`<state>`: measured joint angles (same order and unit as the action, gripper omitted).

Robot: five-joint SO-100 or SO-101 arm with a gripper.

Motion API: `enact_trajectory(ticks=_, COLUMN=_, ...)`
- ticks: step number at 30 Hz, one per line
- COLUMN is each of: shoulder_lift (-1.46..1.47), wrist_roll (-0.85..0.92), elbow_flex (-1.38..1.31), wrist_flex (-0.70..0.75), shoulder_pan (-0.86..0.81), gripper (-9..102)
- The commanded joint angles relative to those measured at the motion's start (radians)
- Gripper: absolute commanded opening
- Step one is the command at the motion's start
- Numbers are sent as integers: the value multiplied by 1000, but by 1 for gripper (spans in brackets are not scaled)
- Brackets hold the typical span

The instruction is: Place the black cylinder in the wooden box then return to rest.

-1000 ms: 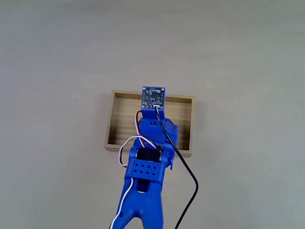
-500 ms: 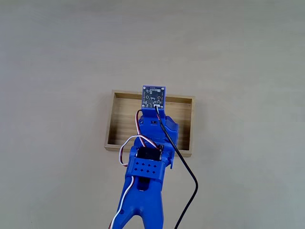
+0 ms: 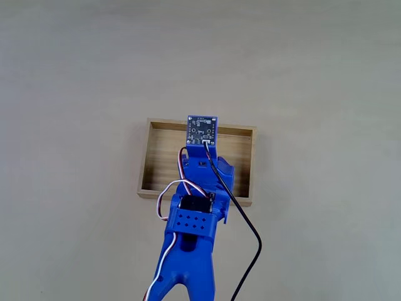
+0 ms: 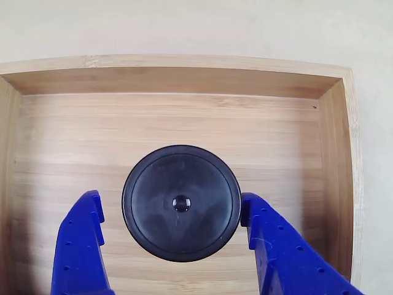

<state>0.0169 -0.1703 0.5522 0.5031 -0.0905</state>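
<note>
Inside the wooden box [image 4: 184,117], the black cylinder [image 4: 181,203] stands.

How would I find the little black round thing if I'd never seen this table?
Look for the wooden box on the pale table. In the other view, the black cylinder stands on its striped floor, between the blue fingers of the gripper. It is the one dark, round thing, with a tiny central dot.

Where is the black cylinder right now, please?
In the other view, the black cylinder sits upright on the wooden box floor, between the tool's fingers.
</note>
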Motion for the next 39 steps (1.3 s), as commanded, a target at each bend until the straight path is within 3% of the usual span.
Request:
enact_trajectory(ticks=1, shoulder_lift=138, wrist_roll=-20, elbow_flex=-9, wrist_flex=0, shoulder_pan=-11, gripper=34)
enact_trajectory(ticks=16, shoulder_lift=480, wrist_roll=-78, elbow_flex=55, wrist_flex=147, shoulder_pan=-48, gripper=32)
enact_trajectory(ticks=25, shoulder_lift=876, wrist_roll=15, elbow_flex=275, wrist_flex=218, shoulder_pan=-69, gripper=22)
enact_trajectory(ticks=32, shoulder_lift=1207, wrist_roll=156, elbow_flex=466, wrist_flex=347, shoulder_pan=-32, gripper=11)
enact_trajectory(ticks=39, shoulder_lift=1428, wrist_roll=179, elbow_flex=632, wrist_flex=472, shoulder_pan=-9, gripper=0)
